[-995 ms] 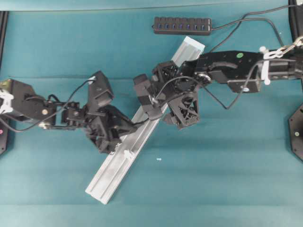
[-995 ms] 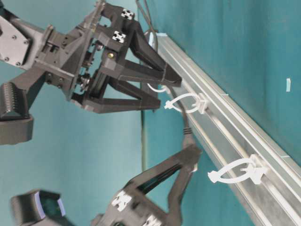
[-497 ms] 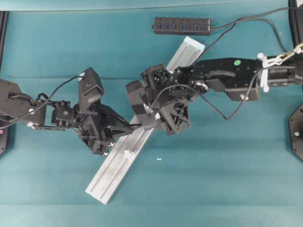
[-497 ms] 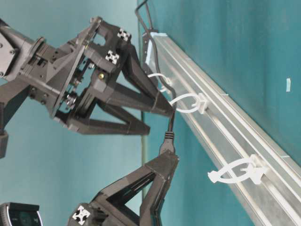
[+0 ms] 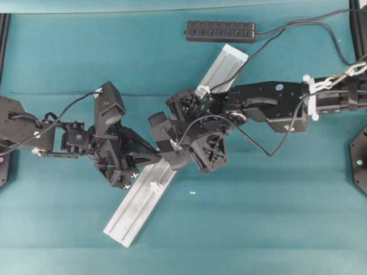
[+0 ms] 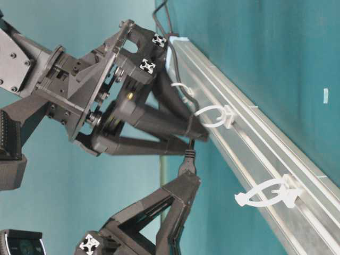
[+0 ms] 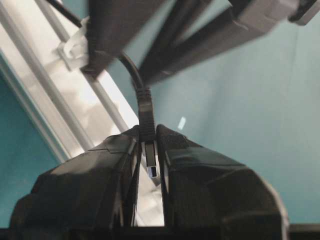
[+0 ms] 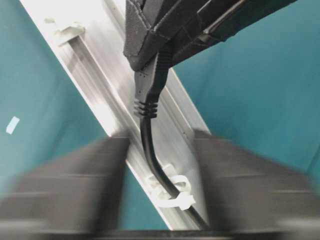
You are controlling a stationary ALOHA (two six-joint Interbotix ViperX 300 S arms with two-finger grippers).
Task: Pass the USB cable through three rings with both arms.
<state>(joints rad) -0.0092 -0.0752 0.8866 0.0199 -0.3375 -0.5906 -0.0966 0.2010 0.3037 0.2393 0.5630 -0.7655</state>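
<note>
Black USB cable [image 7: 146,107] plug clenched in left tool [image 7: 148,150] beside rail [image 5: 140,197] edge; right tool [image 6: 197,135] grip unclear.

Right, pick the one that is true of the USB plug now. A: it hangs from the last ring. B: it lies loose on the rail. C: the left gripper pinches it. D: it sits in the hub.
C: in the left wrist view the left gripper is shut on the USB plug.
</note>
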